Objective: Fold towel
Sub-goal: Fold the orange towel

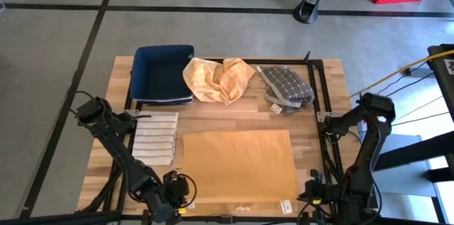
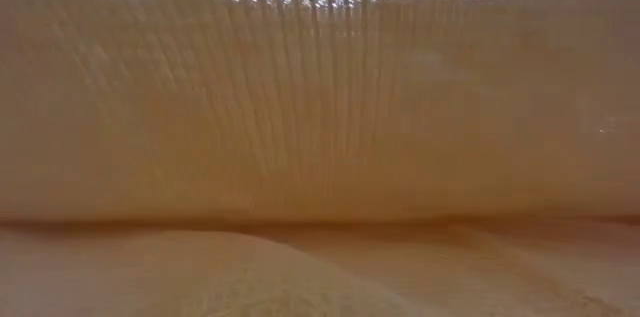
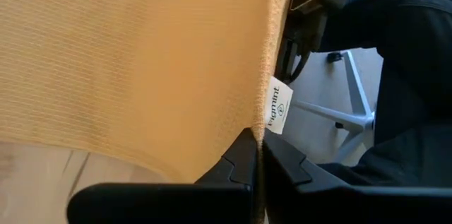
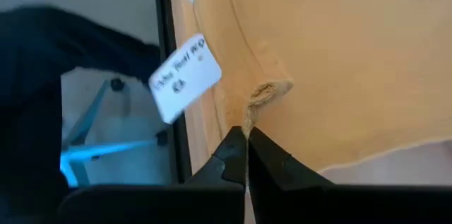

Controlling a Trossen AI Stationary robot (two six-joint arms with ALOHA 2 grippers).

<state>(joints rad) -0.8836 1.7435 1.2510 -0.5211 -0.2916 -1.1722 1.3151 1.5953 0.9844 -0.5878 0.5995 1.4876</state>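
— Where is the towel now?

— The orange towel (image 1: 237,165) is in the middle of the wooden surface (image 1: 333,97), and its near edge, held up off the wood, reaches almost to the near edge of the surface. My left claw (image 1: 172,198) is closed on the near left corner of it, and my right claw (image 1: 314,195) is closed on the near right corner.

— Is there room around it?

— At the far side of the towel there is a bare strip of wood. Beyond it, along the far edge, stand a blue tray (image 1: 163,74), a crumpled orange checked cloth (image 1: 218,78) and a grey checked cloth (image 1: 286,86). A folded striped cloth (image 1: 156,138) lies just beside the towel's left edge.

— What do the other views give you?

— From above I cannot see the grip itself. My left wrist view shows my fingers (image 3: 240,164) pressed together on the towel's hem, with a white label (image 3: 278,105) hanging there. My right wrist view shows the corner pinched and bunched, and another white label (image 4: 185,77). The low view is filled only with orange fabric, very close.
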